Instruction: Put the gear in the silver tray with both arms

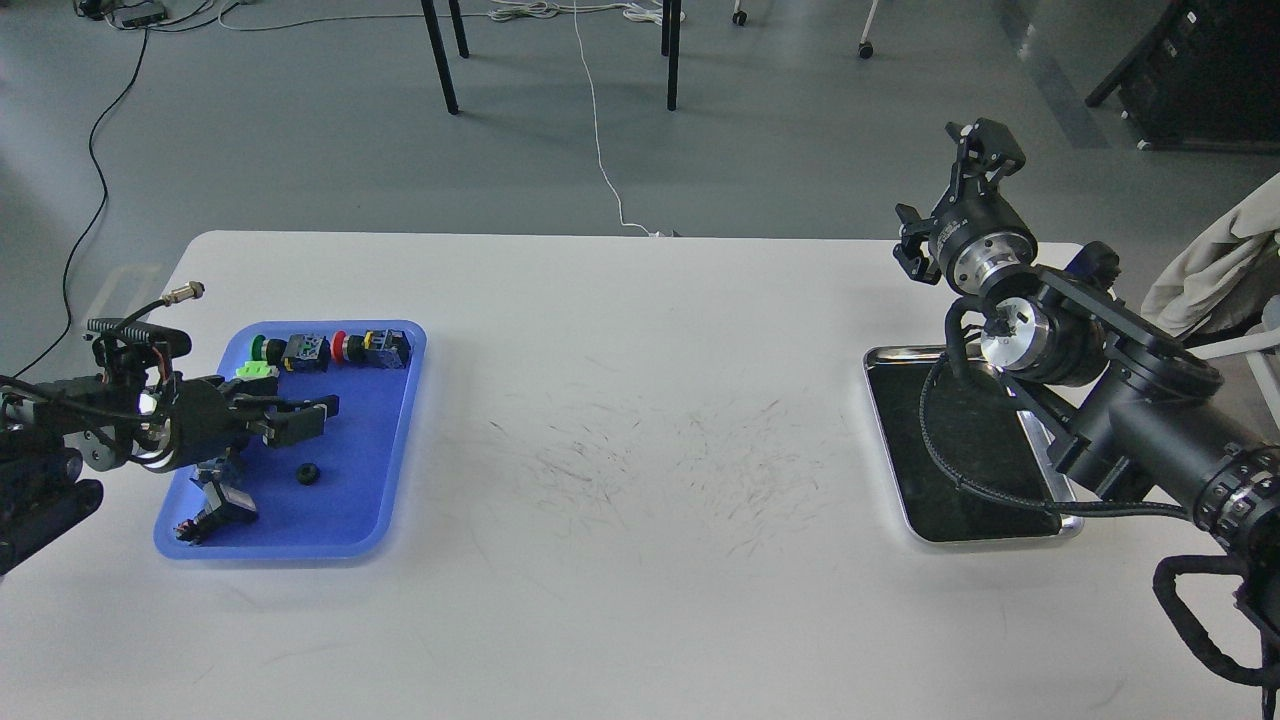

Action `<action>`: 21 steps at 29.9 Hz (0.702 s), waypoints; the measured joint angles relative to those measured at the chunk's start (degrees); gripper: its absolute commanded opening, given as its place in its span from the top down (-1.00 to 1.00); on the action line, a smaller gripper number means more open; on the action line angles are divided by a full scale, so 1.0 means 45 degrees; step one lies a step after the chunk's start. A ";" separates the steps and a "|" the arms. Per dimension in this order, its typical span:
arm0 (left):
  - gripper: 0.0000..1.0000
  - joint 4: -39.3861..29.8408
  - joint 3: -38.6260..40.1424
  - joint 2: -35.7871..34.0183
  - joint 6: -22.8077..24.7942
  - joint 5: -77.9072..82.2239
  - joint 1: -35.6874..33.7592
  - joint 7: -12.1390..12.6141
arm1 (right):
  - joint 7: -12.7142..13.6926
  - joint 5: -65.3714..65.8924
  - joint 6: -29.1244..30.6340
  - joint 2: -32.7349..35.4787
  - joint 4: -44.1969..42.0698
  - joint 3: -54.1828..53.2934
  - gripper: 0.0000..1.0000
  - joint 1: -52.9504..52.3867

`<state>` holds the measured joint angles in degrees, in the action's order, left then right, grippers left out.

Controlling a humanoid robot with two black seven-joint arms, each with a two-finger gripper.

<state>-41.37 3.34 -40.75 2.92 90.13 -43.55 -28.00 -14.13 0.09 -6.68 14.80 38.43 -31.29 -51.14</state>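
Two small black gears lay in the blue plastic tray [380,500] at the left. One gear [308,473] lies free on the tray floor. The other is hidden at my left gripper [308,416]. That gripper reaches in low from the left over the tray, and its fingers look slightly apart. I cannot tell if they touch the hidden gear. The silver tray [930,480] lies at the right with a dark, bare bottom, partly covered by my right arm. My right gripper [985,145] is raised above the table's far right corner, open and empty.
Several push-button and switch parts [330,350] line the blue tray's far edge, and more lie at its near left corner [215,510]. The white table [640,450] between the two trays is scuffed. A cloth-covered chair [1220,270] stands at the far right.
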 measured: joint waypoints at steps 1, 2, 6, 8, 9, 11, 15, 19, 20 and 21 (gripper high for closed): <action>-0.74 -0.0003 -0.0001 0.0088 0.0000 0.0008 0.0004 0.0001 | 0.0000 0.0003 0.0000 0.0002 0.0000 0.0000 -0.98 0.0008; -0.69 -0.0007 -0.0001 0.0161 -0.0003 0.0015 0.0015 0.0001 | 0.0000 0.0006 0.0000 0.0012 0.0000 0.0000 -0.98 0.0013; -0.66 -0.0057 -0.0002 0.0251 -0.0003 0.0032 0.0061 0.0001 | -0.0001 0.0017 0.0000 0.0012 -0.0001 0.0000 -0.98 0.0016; -0.59 -0.0045 -0.0010 0.0252 -0.0003 0.0045 0.0071 0.0001 | -0.0002 0.0017 0.0000 0.0011 -0.0002 0.0000 -0.98 0.0016; -0.57 -0.0013 -0.0019 0.0251 -0.0007 0.0057 0.0072 0.0002 | -0.0002 0.0017 0.0000 0.0011 -0.0002 0.0000 -0.98 0.0016; -0.57 0.0033 -0.0118 0.0233 -0.0021 0.0072 0.0071 0.0002 | -0.0002 0.0016 0.0000 0.0011 -0.0004 0.0000 -0.98 0.0015; -0.57 0.0051 -0.0515 0.0214 -0.0180 0.0072 0.0047 0.0002 | -0.0002 0.0010 0.0000 0.0011 -0.0008 0.0000 -0.98 0.0016; -0.49 0.0053 -0.0598 0.0209 -0.0360 0.0063 0.0045 0.0001 | -0.0004 0.0005 0.0000 0.0006 -0.0023 0.0000 -0.98 0.0030; -0.45 0.0053 -0.0607 0.0209 -0.0397 0.0063 0.0045 0.0001 | -0.0004 0.0005 0.0000 0.0000 -0.0024 0.0000 -0.98 0.0033; -0.38 0.0053 -0.0620 0.0209 -0.0467 0.0063 0.0046 0.0002 | -0.0005 0.0005 0.0000 -0.0008 -0.0024 0.0000 -0.98 0.0034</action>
<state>-41.13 0.55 -39.81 0.82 90.42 -43.34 -28.00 -14.15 0.12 -6.68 14.76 38.32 -31.29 -50.98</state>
